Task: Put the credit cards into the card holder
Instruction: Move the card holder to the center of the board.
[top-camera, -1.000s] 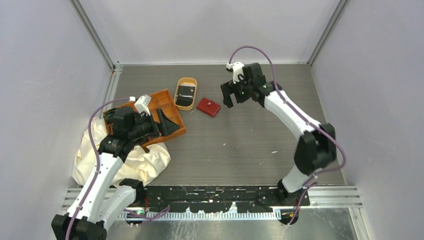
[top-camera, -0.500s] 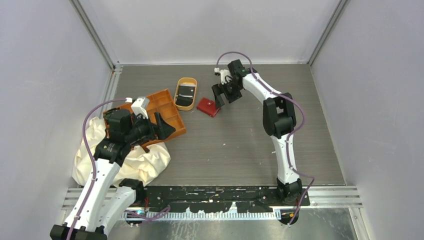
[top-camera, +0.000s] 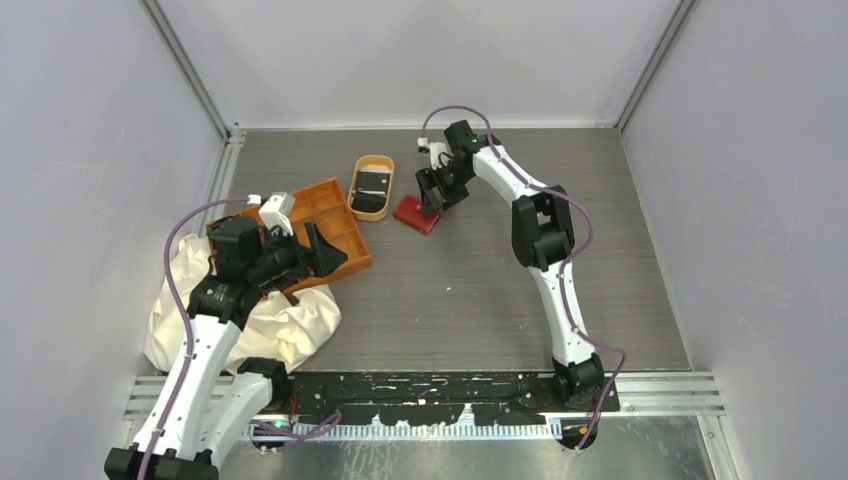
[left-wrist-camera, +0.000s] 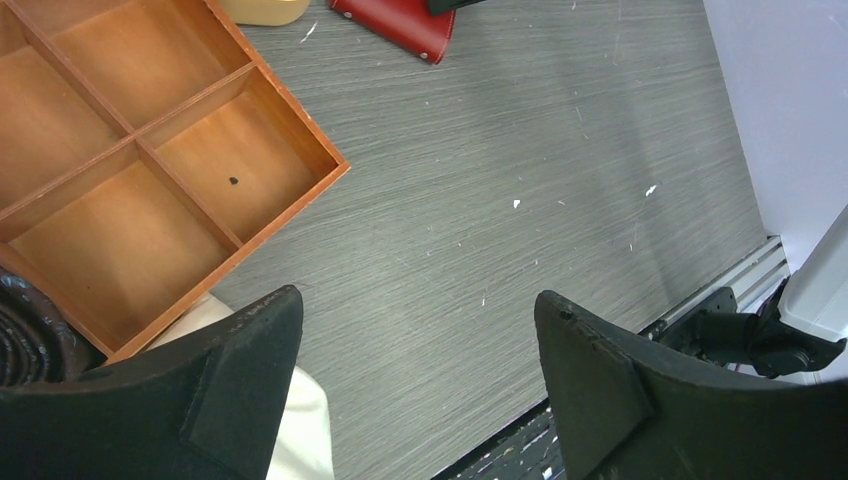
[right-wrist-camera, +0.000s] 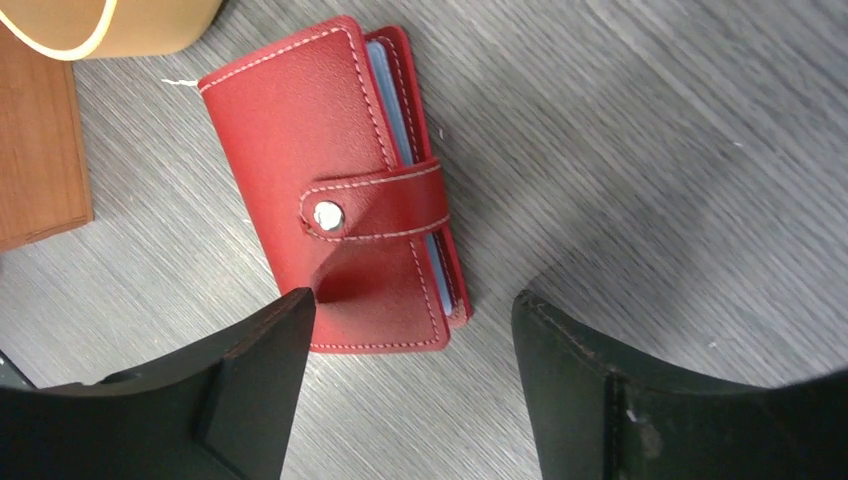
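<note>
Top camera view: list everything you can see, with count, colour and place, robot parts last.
card holder: one, red, snapped shut, far middle of table
oval dish: one, tan, left of the card holder
credit cards: count unclear, dark and pale, in the oval dish
compartment tray: one, orange, left side, partly on the cloth
cloth: one, cream, near left
left gripper: one, black, open, near the compartment tray
right gripper: one, black, open, over the card holder

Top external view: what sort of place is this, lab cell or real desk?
Likely a lab test cell: plain walls with metal framing box in a grey table, two arms are bolted to a rail at its near edge, and props like the card holder lie out.
</note>
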